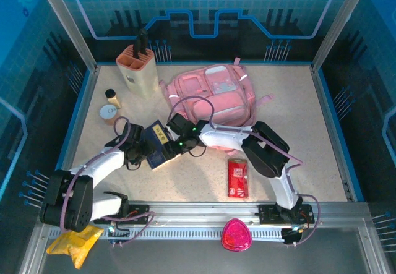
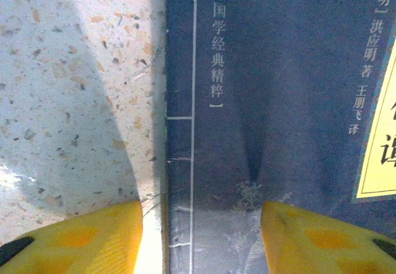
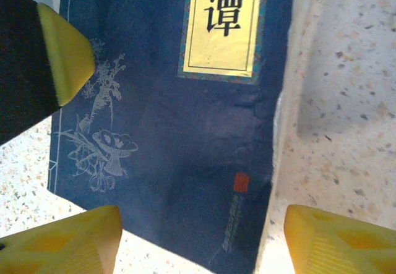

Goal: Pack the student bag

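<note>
Student bag [image 1: 213,94] beyond fingers [image 2: 80,237] and book [image 3: 173,132], untouched

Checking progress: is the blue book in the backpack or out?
Out. The blue book lies on the table, apart from the pink backpack.

book [image 3: 185,162]: matt paper cover | table [image 2: 62,101]: smooth, speckled | student bag [image 1: 210,98]: soft pink cloth

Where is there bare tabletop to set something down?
Free: the table right of the student bag and red packet, and the strip between the blue book and that packet. Crowded: the left side, with holder, bottle, tin and book.
</note>
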Robot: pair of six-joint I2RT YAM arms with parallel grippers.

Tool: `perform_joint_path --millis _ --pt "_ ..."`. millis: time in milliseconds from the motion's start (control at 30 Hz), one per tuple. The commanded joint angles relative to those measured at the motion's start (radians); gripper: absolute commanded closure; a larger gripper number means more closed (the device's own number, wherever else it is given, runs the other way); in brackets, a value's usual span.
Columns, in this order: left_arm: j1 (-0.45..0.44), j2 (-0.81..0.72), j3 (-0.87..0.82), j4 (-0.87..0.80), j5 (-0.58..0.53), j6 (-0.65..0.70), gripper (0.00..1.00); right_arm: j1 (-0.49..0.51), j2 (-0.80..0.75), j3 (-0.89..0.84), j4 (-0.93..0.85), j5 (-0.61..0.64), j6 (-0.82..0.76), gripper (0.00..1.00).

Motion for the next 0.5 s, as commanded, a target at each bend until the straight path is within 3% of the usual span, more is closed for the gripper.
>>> perform_joint_path --millis 0,133,300,467 --pt "-0.010 0.035 -0.022 0.088 0.136 -0.003 0.51 0.028 0.021 0.029 -0.045 -0.020 -0.026 0.34" --pt "-0.066 0.022 -0.036 0.097 0.153 -0.010 0.54 0.046 -0.008 -0.028 -0.042 -0.034 -0.014 0.40" --pt "-0.164 -0.010 -0.041 0.034 0.088 -0.036 0.57 0.080 -0.100 -0.157 -0.021 -0.030 0.015 0.50" --pt "-0.218 -0.097 -0.069 0.000 0.101 -0.039 0.53 0.103 -0.230 -0.310 0.021 -0.021 0.080 0.50"
